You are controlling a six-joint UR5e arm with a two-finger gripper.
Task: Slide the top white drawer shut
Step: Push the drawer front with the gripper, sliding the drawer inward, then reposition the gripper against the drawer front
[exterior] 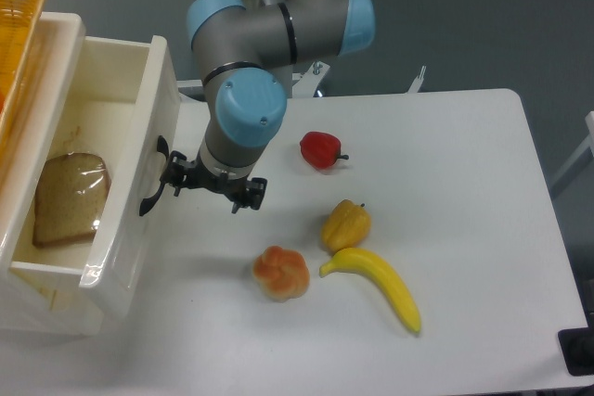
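The top white drawer (pixel 121 150) stands pulled out at the left, with a bagged slice of bread (pixel 70 199) lying inside. Its curved black handle (pixel 151 188) is on the front wall facing the table. My gripper (pixel 212 189) hangs low just right of that front, open, with nothing between its fingers. Its left fingertip (pixel 173 179) sits against the middle of the handle. The cabinet body below the drawer is mostly hidden.
A yellow wicker basket (pixel 17 34) rests on the cabinet at the far left. On the white table (pixel 464 229) lie a red pepper (pixel 321 149), a yellow pepper (pixel 346 223), a banana (pixel 380 287) and an orange-pink fruit (pixel 281 273).
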